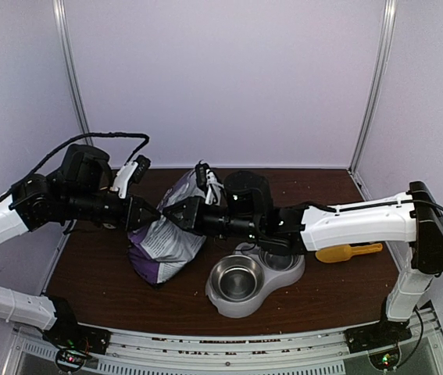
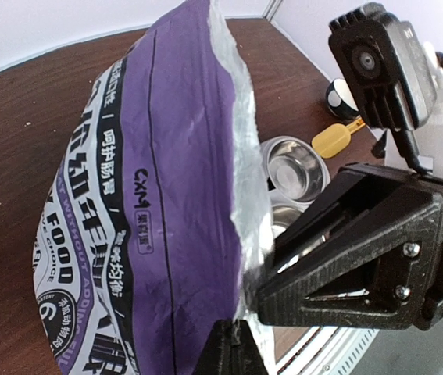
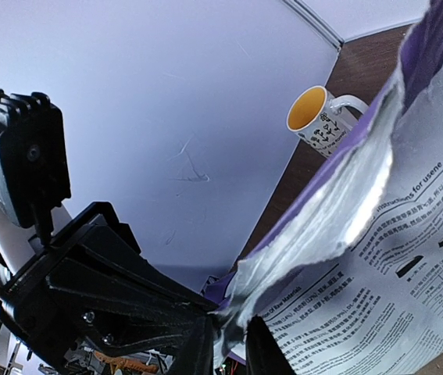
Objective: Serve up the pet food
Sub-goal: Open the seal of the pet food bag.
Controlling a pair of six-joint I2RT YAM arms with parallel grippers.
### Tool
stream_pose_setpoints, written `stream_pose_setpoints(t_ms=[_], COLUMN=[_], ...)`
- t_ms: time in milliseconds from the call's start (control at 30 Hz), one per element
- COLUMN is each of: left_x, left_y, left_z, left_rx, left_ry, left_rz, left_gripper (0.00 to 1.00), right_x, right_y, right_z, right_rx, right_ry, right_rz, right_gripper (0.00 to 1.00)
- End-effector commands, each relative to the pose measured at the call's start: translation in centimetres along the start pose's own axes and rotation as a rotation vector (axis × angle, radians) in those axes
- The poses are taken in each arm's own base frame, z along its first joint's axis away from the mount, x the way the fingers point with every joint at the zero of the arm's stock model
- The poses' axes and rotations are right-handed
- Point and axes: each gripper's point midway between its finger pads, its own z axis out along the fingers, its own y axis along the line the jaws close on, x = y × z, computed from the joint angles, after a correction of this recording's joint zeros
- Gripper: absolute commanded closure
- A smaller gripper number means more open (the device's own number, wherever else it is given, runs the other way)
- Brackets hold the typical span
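Top external view: the puppy-food bag (image 1: 162, 246) sits slumped at mid-table, left of the twin steel bowl (image 1: 219, 301). The yellow scoop (image 1: 348, 252) lies on the table to the right of the bowl. Both my arms meet at the bag's mouth.

Left gripper (image 2: 237, 348): clenched on one lip of the torn foil opening, on the purple panel side.
Right gripper (image 3: 229, 348): fingers pinched on the other lip, on the side with the white printed panel. The two grippers sit just beside each other across the mouth.
A mug (image 3: 320, 117) with a yellow interior stands beyond the bag.

Pet food: no kibble shows in any view, and none shows in the bowl. I judge it all sits low inside the bag, where the base bulges.

Handling (judgement): loose dry pellets, light singly, will run, scatter and bounce off steel. No pinch grip is possible, so scoop or pour. The bag film is thin, slick and floppy. Hold it at the lips, spread them apart, and keep the mouth up.
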Motion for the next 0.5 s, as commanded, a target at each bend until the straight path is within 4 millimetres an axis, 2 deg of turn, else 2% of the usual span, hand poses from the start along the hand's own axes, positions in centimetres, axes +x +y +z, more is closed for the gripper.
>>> stream_pose_setpoints(t_ms=[0,100,233,467], left_x=[-0.1,-0.1,-0.2,-0.4], left_y=[2.1,1.7,0.7,0.4], left_z=[0.1,0.2,0.3,0.0], left_rx=[-0.066,-0.04,0.02,0.045], left_ry=[-0.027,-0.032,-0.04,-0.066], left_rz=[-0.061,-0.074,-0.067,-0.062], left_gripper=[1.0,1.0,1.0,1.0], right_x=[0.2,0.4,0.4,0.4], right_y=[-0.7,-1.2,-0.9,-1.1], right_z=[0.0,0.2,0.6,1.0], right_rx=[0.001,0.012,0.006,0.023], right_ry=[-0.002,0.0,0.005,0.013], right_rz=[0.005,0.005,-0.002,-0.005], right_gripper=[0.87,0.86,0.87,0.88])
